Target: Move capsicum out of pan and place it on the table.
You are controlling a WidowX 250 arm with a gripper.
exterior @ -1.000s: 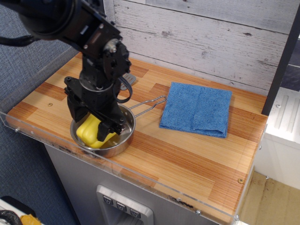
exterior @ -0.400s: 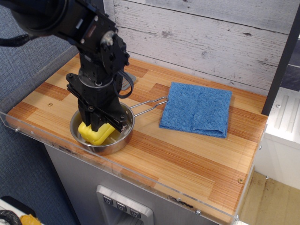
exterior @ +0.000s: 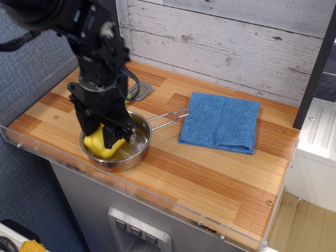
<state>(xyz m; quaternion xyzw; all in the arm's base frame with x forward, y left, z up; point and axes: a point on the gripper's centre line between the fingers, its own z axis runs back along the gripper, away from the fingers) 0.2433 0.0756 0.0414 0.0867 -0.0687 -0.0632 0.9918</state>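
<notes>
Having shifted left since the earlier frames, and now sitting over the left half of the pan (exterior: 116,149): gripper (exterior: 103,137), with the black arm (exterior: 94,47) leaning in from the upper left. Reaching down into the pan, black fingers (exterior: 112,135) standing on both sides of the capsicum (exterior: 101,146). Closing on the capsicum, jaws pressing against its sides, as far as visible from this angle. Still lying inside the pan, low against the left wall, only the yellow lower part showing below the fingers; not lifted above the rim. Showing more bare steel on the right side of the pan floor than before. Resting on the table (exterior: 210,173) near its front left edge, just behind the clear rim (exterior: 157,198), with the wire handle (exterior: 168,117) pointing to the right and slightly back. Reaching the cloth (exterior: 220,122) with the handle tip, just overlapping its left edge. Lying flat and folded on the right-centre of the table, blue, well apart from the gripper. Peeking out behind the arm, a grey spatula (exterior: 140,90) with a little green at its handle, mostly hidden. Standing behind the table, a wall (exterior: 236,37) of whitish planks.
</notes>
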